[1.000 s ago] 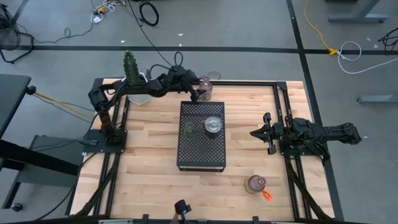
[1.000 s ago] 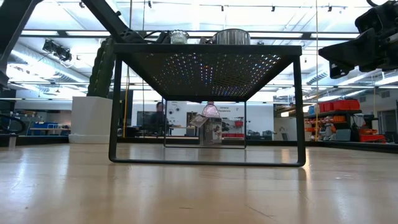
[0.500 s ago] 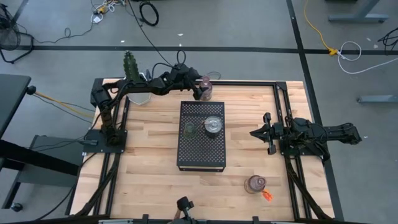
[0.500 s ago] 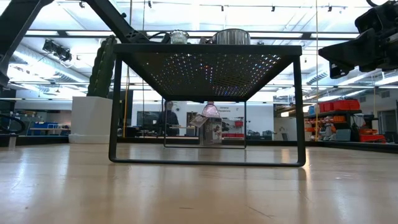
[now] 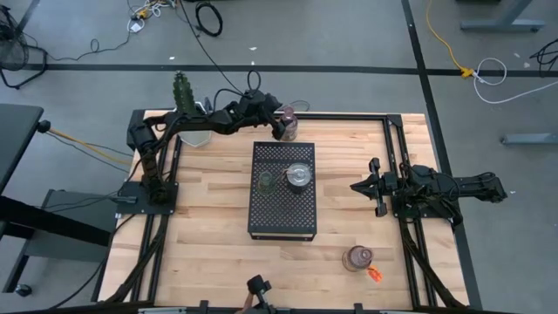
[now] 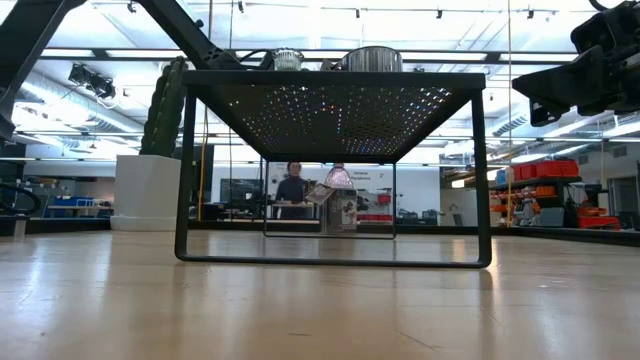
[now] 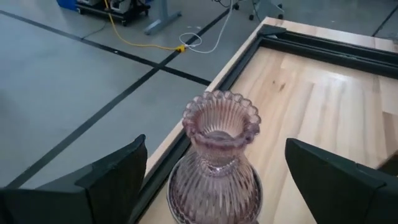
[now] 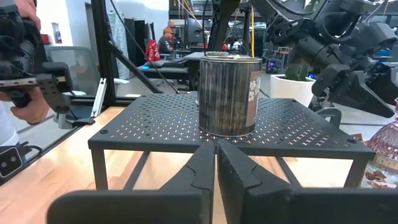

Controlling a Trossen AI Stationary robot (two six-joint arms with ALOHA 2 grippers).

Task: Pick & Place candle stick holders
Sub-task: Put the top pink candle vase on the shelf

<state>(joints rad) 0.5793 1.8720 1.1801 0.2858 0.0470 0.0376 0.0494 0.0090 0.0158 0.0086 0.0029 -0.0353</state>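
I count three candle stick holders: one on the rack (image 5: 282,214), two on the table (image 5: 209,244). My left end effector (image 7: 205,186) gapes around the pink holder (image 7: 217,155), its base cut off; my right end effector (image 8: 216,163) is together.

From my station I see a grey concrete floor (image 5: 349,35) around the wooden table (image 5: 209,201), crossed by dark tape lines, with a yellow cable (image 5: 440,39) and black cables (image 5: 207,17) lying on it. A dark side table (image 5: 13,131) stands just beside the rig's left. Across the table top, ceiling strip lights (image 6: 330,52) run over a workshop with shelving (image 6: 545,190), and a person (image 6: 292,188) stands at a bench far back.
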